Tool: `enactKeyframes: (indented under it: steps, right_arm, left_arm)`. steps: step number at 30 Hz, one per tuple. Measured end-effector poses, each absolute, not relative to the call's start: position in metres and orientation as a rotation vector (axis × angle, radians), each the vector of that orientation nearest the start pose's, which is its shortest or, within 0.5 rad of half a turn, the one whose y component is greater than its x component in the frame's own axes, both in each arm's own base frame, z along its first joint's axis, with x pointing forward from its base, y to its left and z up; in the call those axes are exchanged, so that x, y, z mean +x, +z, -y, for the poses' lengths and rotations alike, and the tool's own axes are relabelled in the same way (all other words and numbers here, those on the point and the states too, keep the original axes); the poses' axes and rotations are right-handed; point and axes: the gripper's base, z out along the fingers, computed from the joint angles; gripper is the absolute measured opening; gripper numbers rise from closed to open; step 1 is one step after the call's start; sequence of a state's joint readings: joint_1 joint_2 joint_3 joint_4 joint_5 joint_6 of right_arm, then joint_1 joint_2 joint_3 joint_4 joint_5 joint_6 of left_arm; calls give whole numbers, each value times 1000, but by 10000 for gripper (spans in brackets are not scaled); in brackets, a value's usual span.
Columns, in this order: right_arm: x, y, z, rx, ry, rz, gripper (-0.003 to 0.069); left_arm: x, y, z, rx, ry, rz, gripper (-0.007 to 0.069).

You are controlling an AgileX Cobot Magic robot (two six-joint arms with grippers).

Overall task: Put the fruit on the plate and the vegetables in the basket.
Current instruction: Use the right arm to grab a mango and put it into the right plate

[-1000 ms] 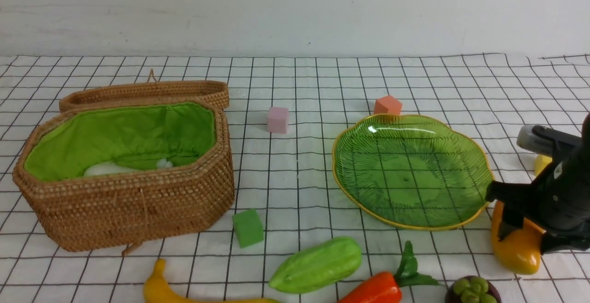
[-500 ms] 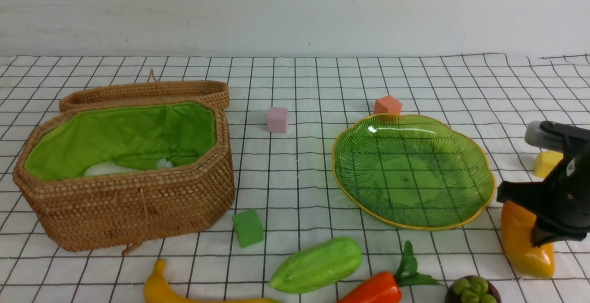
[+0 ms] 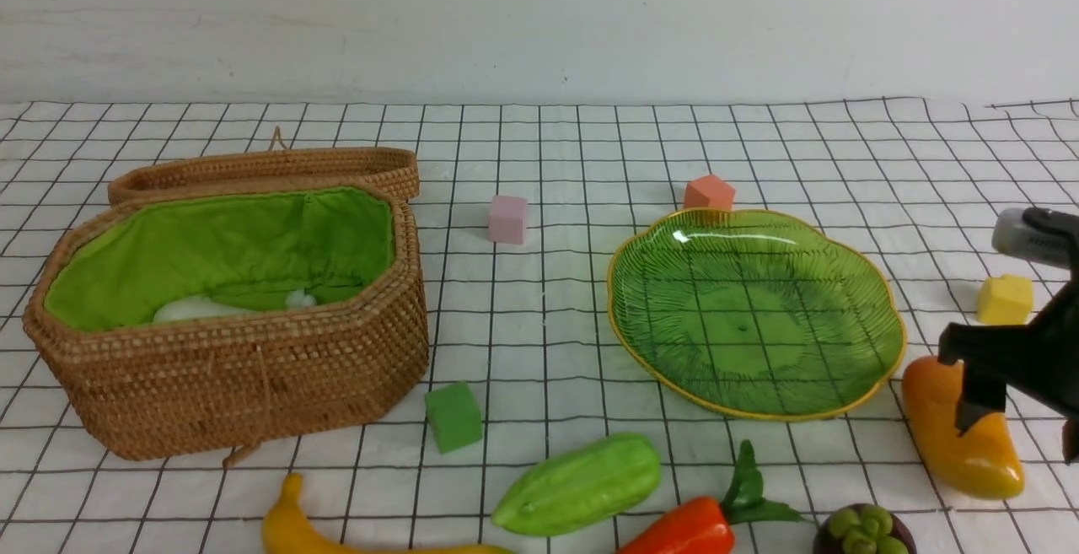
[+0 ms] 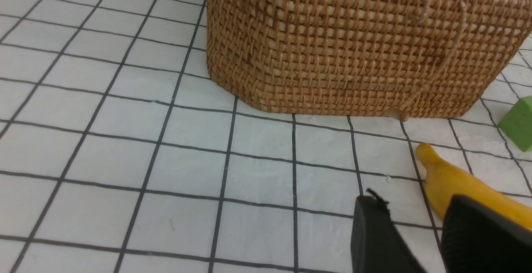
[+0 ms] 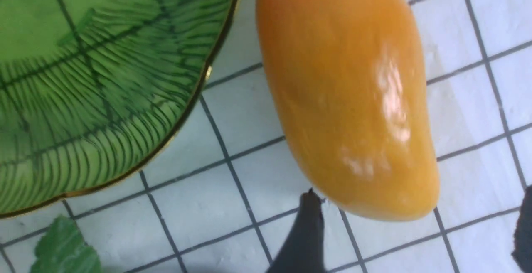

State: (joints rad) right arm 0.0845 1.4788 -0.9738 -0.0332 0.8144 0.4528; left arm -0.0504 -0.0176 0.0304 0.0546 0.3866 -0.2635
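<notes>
Right jaws moved rightward, apart astride mango point(image 3: 969, 463) beside plate point(image 3: 759, 318), left jaws apart near banana point(image 4: 453, 181)

Four foam cubes lie scattered on a white cloth point(image 3: 539, 318) with a black grid: pink point(image 3: 508, 218) and orange point(image 3: 709, 192) toward the back, green point(image 3: 453, 416) nearer the front, yellow point(image 3: 1005, 299) far right. A pale wall point(image 3: 539, 23) rises behind.
</notes>
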Motion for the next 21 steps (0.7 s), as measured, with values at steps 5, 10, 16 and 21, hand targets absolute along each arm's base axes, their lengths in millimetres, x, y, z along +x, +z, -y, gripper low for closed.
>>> enactKeyframes:
  steps: [5, 10, 16, 21]
  right_arm:
    - [288, 242, -22, 454, 116, -2684, 673]
    - [299, 222, -23, 354, 84, -2729, 661]
    - [314, 176, -20, 269, -28, -2855, 631]
    - [315, 166, -19, 248, -58, -2885, 562]
  left_arm:
    - [52, 169, 1, -167, -161, -1878, 239]
    - [52, 169, 1, -167, -161, -1878, 239]
    - [52, 169, 1, -167, -161, -1878, 239]
    - [52, 169, 1, -167, -161, -1878, 239]
